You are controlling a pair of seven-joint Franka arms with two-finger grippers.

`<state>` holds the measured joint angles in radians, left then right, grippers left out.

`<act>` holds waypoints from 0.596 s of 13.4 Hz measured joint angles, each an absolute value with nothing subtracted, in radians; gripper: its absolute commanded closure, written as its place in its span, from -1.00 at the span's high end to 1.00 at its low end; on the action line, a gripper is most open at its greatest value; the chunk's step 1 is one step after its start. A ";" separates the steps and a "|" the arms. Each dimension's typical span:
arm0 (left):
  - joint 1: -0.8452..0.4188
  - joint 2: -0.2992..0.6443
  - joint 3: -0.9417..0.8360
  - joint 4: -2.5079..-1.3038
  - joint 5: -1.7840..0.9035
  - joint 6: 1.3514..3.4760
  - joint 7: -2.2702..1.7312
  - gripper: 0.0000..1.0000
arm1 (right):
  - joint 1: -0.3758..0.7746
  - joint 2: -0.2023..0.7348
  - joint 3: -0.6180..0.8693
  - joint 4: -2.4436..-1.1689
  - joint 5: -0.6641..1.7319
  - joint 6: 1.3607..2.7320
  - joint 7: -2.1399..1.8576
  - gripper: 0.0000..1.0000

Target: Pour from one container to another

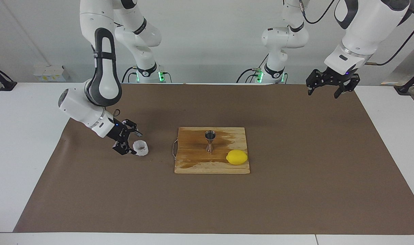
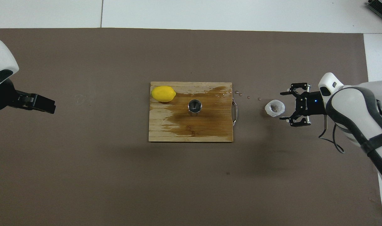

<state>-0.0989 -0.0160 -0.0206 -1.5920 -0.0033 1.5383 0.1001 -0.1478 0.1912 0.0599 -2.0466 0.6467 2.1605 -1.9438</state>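
Observation:
The white crinkled cup (image 1: 140,148) stands upright on the brown mat toward the right arm's end of the table, beside the cutting board; it shows in the overhead view (image 2: 275,108). My right gripper (image 1: 129,143) is open and empty just beside the cup, on the side away from the board, and also shows in the overhead view (image 2: 281,106). The steel jigger (image 1: 210,140) stands upright on the wooden cutting board (image 1: 193,166), seen from above in the overhead view (image 2: 194,106). My left gripper (image 1: 331,90) waits open above its end of the mat.
A yellow lemon (image 1: 236,157) lies on the board, farther from the robots than the jigger. The board (image 2: 165,131) has a large wet stain. A few drops (image 2: 248,97) lie on the mat between board and cup. The board's wire handle (image 2: 235,111) faces the cup.

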 measured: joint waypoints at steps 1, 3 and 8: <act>-0.099 -0.016 -0.021 -1.592 -0.003 1.538 0.100 1.00 | -0.148 0.156 0.059 -2.041 0.587 2.138 -1.847 1.00; -0.099 -0.016 -0.021 -1.592 -0.003 1.538 0.100 1.00 | -0.150 0.114 0.056 -2.032 0.485 2.102 -1.656 1.00; -0.099 -0.016 -0.021 -1.592 -0.003 1.538 0.100 1.00 | -0.144 0.105 0.058 -1.989 0.226 2.099 -1.144 1.00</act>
